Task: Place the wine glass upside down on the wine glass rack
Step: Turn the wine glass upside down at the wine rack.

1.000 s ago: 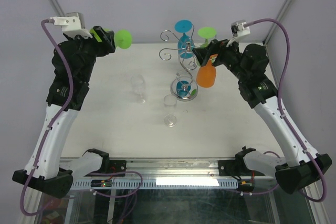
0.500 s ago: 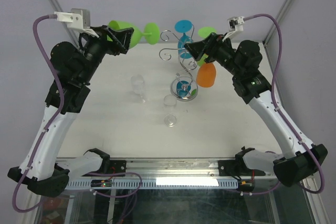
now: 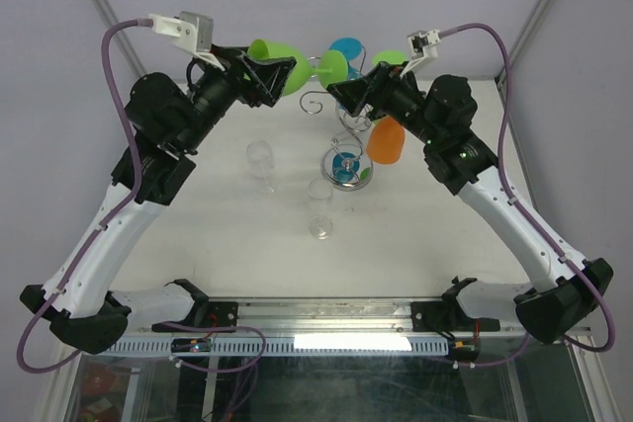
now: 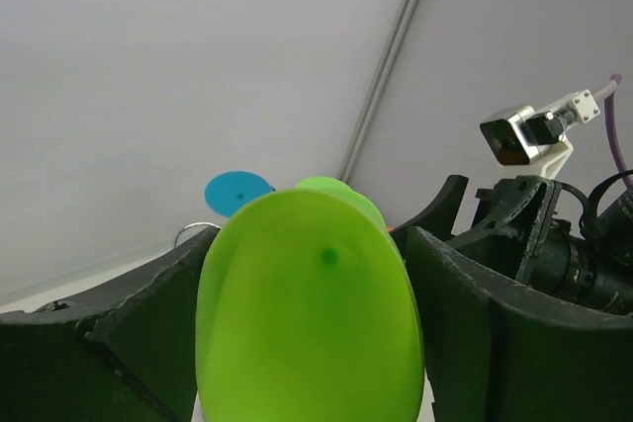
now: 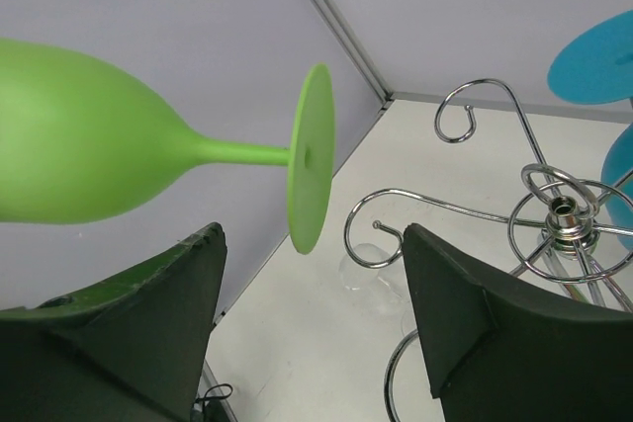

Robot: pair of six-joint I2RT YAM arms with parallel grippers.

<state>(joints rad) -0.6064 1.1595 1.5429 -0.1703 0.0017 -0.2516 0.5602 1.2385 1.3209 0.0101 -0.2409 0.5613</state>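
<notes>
1. In the left wrist view the bowl of the green wine glass (image 4: 312,313) fills the middle. It hides its own stem and nearly all of the wine glass rack (image 3: 348,133). Only the round foot of a blue glass (image 4: 237,188) shows past it.
2. From above, the right arm covers the far right scrolls of the rack. The green there is another glass, partly hidden.
3. The right wrist view cuts the rack off at its right edge.
4. The left gripper (image 3: 272,71) is clamped on the glass's bowl. It holds the glass on its side, high over the far part of the table (image 3: 218,234). The foot points right, over the rack's left curled arms as seen from above.
5. The right gripper (image 3: 339,94) has its fingers spread with nothing between them, near the glass's foot.
6. The glass is opaque matte lime, with an egg-shaped bowl, a thin stem and a flat disc foot.
7. The rack is shiny chrome wire on a round base, at the far centre of the table. The blue glass, an orange glass (image 3: 388,141) and another green glass hang from it bowl-down.
</notes>
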